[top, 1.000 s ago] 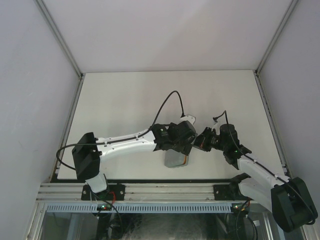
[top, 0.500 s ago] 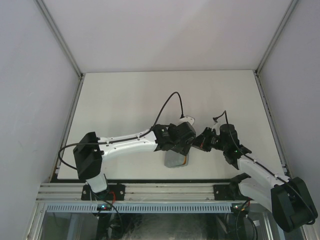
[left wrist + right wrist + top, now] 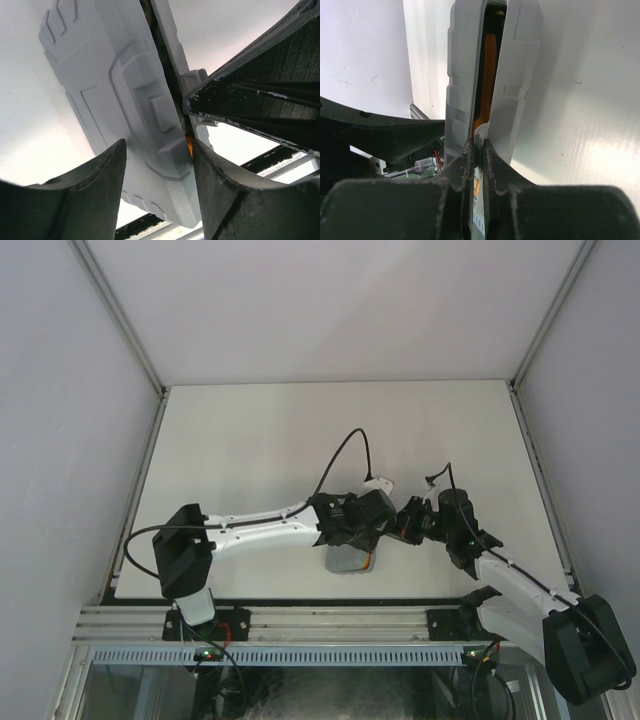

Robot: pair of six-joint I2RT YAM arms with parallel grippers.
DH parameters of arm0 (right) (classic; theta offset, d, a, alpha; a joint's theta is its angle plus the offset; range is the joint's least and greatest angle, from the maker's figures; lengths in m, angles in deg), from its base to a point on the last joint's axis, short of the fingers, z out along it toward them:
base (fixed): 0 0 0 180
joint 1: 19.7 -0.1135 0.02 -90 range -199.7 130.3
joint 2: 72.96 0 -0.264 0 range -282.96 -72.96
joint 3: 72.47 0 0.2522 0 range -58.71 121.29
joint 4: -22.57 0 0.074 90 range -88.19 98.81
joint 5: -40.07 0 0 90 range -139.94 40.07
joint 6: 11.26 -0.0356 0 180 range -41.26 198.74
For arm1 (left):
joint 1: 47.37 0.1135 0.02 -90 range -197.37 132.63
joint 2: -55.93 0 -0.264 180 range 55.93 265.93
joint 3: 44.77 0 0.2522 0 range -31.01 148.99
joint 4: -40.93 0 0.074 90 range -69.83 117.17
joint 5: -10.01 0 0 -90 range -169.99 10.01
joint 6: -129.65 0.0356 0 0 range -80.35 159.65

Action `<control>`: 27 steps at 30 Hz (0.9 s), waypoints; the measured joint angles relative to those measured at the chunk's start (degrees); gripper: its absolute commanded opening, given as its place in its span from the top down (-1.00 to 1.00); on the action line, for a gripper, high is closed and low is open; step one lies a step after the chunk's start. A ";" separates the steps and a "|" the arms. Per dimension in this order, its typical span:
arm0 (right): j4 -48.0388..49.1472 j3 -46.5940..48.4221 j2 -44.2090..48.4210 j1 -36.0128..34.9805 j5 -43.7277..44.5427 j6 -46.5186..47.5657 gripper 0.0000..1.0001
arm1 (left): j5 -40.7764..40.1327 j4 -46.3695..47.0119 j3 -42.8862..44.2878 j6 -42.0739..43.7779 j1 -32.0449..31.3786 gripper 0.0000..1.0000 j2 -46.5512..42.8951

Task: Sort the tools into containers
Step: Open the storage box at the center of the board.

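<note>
The table's (image 3: 250, 440) near edge runs just beside the case (image 3: 346, 562). The case's halves are almost shut, with a narrow gap between them. The left gripper (image 3: 159, 150) is parted wide astride one half; whether its pads touch, I cannot tell. The right gripper (image 3: 478, 145) is pinched tight on the case's thin rim. An orange tool (image 3: 490, 55) shows inside the gap. I judge the case stiff, textured and heavy with loose tools, so better to hold it across the shell.

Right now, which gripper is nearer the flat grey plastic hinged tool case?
Right: the right gripper is pinched shut on an edge tab of the grey tool case. The left gripper straddles one shell, jaws open, contact unclear.
</note>
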 measured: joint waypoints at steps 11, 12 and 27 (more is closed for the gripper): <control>-1.75 0.11 0.87 0.20 1.27 0.98 1.00 | -3.91 0.22 -4.61 -0.87 0.94 -0.04 -7.04; -1.90 0.11 0.94 0.28 1.29 1.03 1.00 | -4.15 0.22 -5.16 -0.87 1.36 -0.04 -7.61; -3.06 0.74 0.83 1.09 1.60 2.51 1.00 | -5.31 2.05 -16.39 -0.87 8.46 -0.01 -13.09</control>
